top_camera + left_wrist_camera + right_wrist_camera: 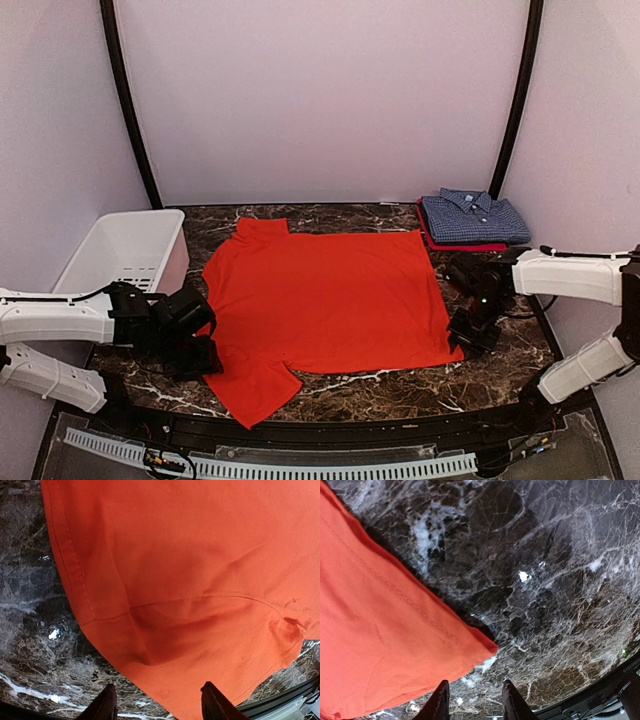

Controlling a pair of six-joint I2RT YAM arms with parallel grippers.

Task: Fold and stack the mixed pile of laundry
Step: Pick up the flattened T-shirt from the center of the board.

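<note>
orange-red shirt point(325, 295) lying flat on the table point(400, 385), left fingers point(106, 706) hanging wide by its sleeve, right fingers point(439, 705) hanging narrow, both holding nothing

The left arm reaches in low from the left side, its pincer point(200, 352) point(159, 707) pointing down with fingers spread wide. The right arm bends inward, its pincer point(472, 333) point(472, 701) slightly parted, seemingly gripping nothing.
</note>
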